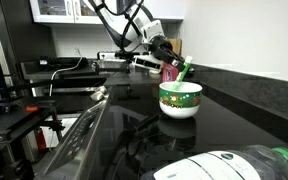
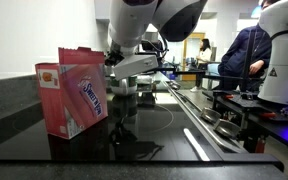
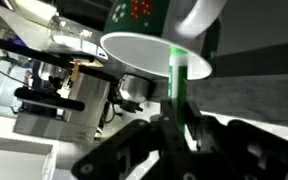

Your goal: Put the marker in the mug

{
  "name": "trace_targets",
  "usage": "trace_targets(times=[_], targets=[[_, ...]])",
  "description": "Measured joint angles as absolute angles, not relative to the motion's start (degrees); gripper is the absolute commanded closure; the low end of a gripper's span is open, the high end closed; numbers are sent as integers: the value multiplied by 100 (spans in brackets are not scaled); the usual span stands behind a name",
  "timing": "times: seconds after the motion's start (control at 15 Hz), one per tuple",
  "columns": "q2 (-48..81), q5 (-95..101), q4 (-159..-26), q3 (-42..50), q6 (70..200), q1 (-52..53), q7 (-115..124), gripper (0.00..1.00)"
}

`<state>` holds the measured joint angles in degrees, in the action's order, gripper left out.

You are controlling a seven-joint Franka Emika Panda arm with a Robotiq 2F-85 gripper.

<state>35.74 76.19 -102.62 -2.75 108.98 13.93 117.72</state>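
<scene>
The mug (image 1: 180, 100) is a squat white cup with a green rim band and a festive pattern, standing on the black counter. My gripper (image 1: 172, 62) is just above and behind its rim, shut on the slim green marker (image 1: 185, 70), which slants down toward the mug's opening. In the wrist view the marker (image 3: 177, 75) runs from between my fingers (image 3: 181, 113) toward the mug's white interior (image 3: 134, 55). In an exterior view my gripper (image 2: 134, 66) is beside the pink box; the mug is visible just below my gripper there.
A pink box (image 1: 169, 73) stands right behind the mug and fills the foreground in an exterior view (image 2: 74, 90). A big clear green-capped bottle (image 1: 246, 166) lies at the counter's front. A stovetop (image 1: 94, 120) is alongside. People (image 2: 246, 50) are in the background.
</scene>
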Motion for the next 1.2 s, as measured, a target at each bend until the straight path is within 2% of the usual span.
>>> trace_targets(times=[0.13,0.2,0.27,0.33,0.73,0.8,1.2], targets=[[3613,7619,-10267,-238,10868,1344,11861,95],[3620,7619,-10268,-187,10868,1294,11862,55],[3622,7619,-10267,-148,10868,1218,11862,54],[3623,7619,-10267,-131,10870,1108,11862,49],[3612,7617,-10280,-186,11396,779,11803,3],[3571,7603,-10298,-204,11617,727,11770,0],[2612,6369,-10746,-233,13111,14,10442,0]])
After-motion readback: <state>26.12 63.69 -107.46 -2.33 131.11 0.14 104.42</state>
